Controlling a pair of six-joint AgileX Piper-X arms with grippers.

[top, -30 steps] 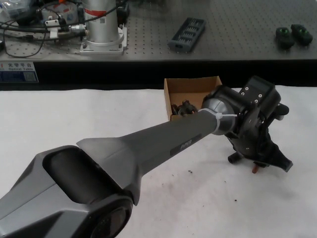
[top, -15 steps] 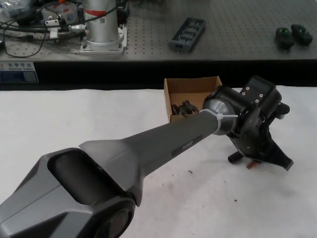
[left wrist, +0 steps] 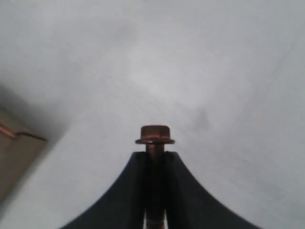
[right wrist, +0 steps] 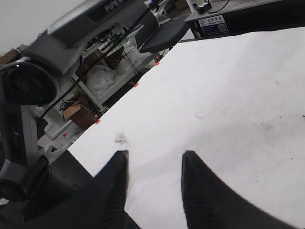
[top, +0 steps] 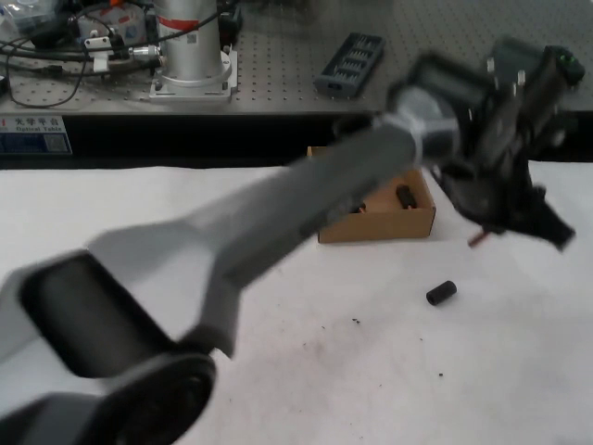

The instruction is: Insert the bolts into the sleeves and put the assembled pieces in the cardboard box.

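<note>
My left gripper hangs above the white cloth, right of the cardboard box, and is shut on a copper-coloured bolt. In the left wrist view the bolt's flanged head sticks out past the black fingertips of the gripper, with a corner of the box off to one side. A black sleeve lies alone on the cloth below the gripper. Dark pieces lie inside the box. My right gripper is open over bare cloth with nothing between its fingers.
On the perforated bench behind the cloth stand a metal post base, a dark slotted rack and two green-black parts. The left arm's long grey link crosses the middle of the high view and hides part of the box.
The left arm has swung up and away from the cloth with the bolt in its fingers. The black sleeve, earlier under the gripper, now lies uncovered on the cloth.
</note>
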